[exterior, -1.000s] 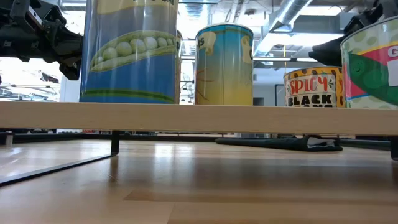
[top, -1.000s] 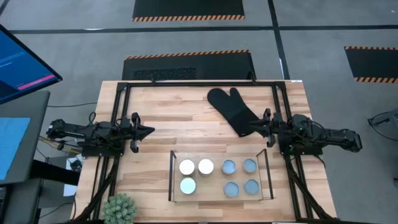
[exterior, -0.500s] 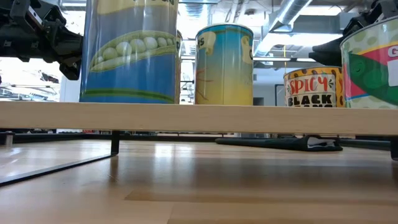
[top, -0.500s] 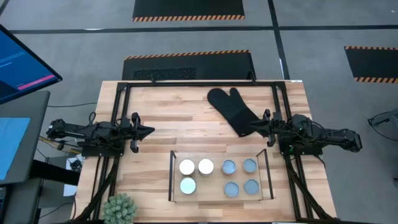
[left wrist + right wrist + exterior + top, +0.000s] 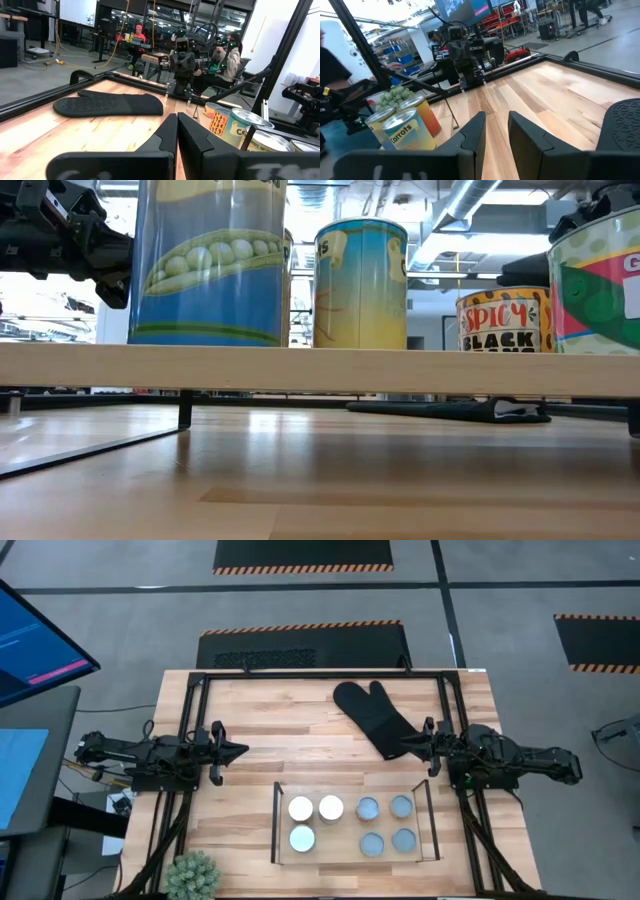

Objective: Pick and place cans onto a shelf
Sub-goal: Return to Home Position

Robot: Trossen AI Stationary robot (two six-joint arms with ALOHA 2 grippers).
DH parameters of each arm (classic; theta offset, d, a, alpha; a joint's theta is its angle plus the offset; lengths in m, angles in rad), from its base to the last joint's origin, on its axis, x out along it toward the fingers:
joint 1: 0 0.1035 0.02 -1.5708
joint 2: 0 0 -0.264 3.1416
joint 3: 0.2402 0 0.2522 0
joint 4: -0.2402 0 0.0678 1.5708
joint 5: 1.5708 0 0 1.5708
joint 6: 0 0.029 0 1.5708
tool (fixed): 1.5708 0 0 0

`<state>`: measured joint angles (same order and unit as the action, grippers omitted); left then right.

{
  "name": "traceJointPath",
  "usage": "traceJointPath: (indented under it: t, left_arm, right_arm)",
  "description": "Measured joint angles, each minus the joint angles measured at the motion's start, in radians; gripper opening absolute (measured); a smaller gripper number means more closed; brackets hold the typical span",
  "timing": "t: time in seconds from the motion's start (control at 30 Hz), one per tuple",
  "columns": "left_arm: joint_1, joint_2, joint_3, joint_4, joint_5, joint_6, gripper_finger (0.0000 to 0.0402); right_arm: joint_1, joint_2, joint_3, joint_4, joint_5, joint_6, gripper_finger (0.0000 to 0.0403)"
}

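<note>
**Arms holding still, every can standing on the shelf**

Almost nothing is shifting over the last second. From above, both arms are lying where they were. Only the low view is showing a change: the dark outline of the right arm behind the shelf [image 5: 338,838] is altering slightly, as if finishing a small adjustment. I am reading this as the placing work being over and the arms settling into rest.

The left gripper [image 5: 240,751] is hovering off the shelf's left end, toward the oven mitt's side, with its jaws closed to a hairline. The right gripper [image 5: 408,745] is hanging just beyond the shelf's right end, its tip beside the oven mitt [image 5: 372,715], with its jaws parted narrowly and holding nothing.

The cans [image 5: 330,807] are all sitting upright inside the shelf, seven of them in two rows. Three white-topped ones are filling the left part and four blue-grey ones the right. From the low view their labels are showing peas, a yellow-and-blue print and spicy black beans. No can is remaining on the tabletop [image 5: 290,720] outside the shelf.
</note>
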<state>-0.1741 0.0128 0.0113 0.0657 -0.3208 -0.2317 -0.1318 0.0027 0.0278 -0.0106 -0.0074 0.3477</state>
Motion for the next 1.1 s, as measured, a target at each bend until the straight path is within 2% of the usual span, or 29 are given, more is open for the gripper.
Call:
traceJointPath:
  t: [1.1]
  left_arm:
    - [0.000,0.000,0.000,0.000,0.000,0.000,0.0000]
  right_arm:
    - [0.000,0.000,0.000,-0.011,-0.002,0.002,0.0108]
